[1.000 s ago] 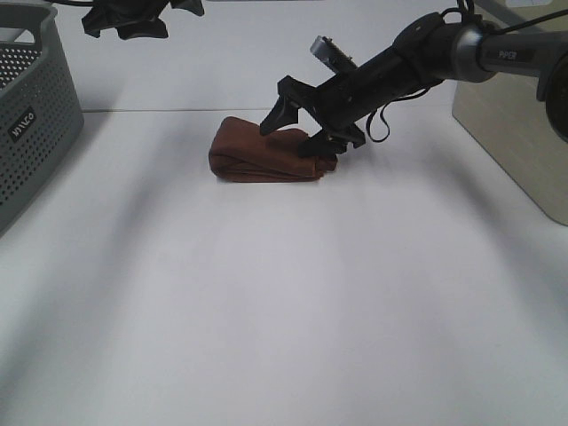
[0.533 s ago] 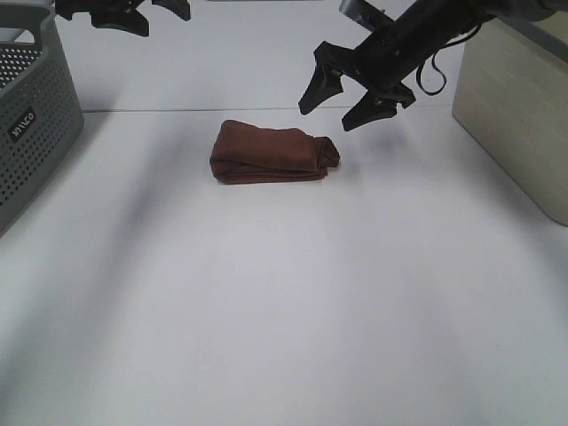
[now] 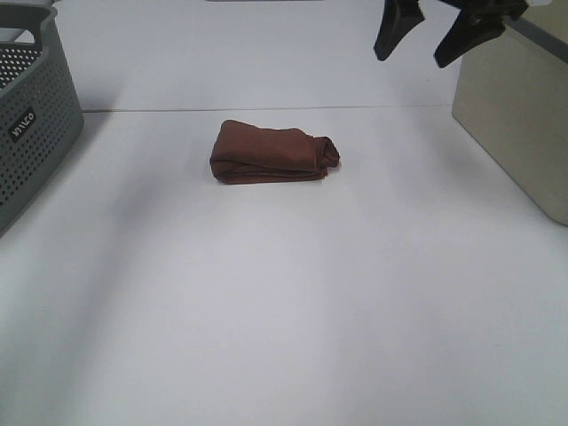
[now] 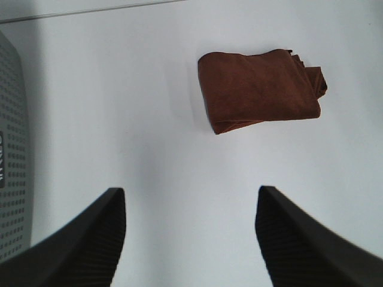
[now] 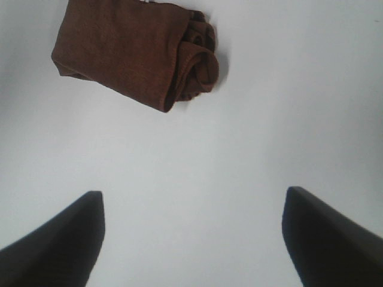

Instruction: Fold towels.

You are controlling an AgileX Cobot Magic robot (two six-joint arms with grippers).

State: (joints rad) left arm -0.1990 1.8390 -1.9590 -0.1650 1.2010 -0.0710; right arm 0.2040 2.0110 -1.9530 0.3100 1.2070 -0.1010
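Note:
The dark reddish-brown towel [image 3: 273,153] lies folded into a small thick bundle on the white table, toward the back middle. It also shows in the left wrist view [image 4: 258,89] and in the right wrist view [image 5: 134,51]. My right gripper [image 3: 428,37] is open and empty, raised high at the upper right, well clear of the towel; its fingertips [image 5: 57,242] show in the right wrist view. My left gripper [image 4: 191,239] is open and empty above bare table, out of the exterior view. No white tag shows.
A grey perforated basket [image 3: 31,115] stands at the left edge; its wall also shows in the left wrist view [image 4: 12,155]. A beige box [image 3: 519,115] stands at the right. The white table [image 3: 284,311] stretches bare in front of the towel.
My right gripper let go of the towel's right end and rose up and to the right, open. My left gripper rose out of the exterior view. The towel stayed folded in place.

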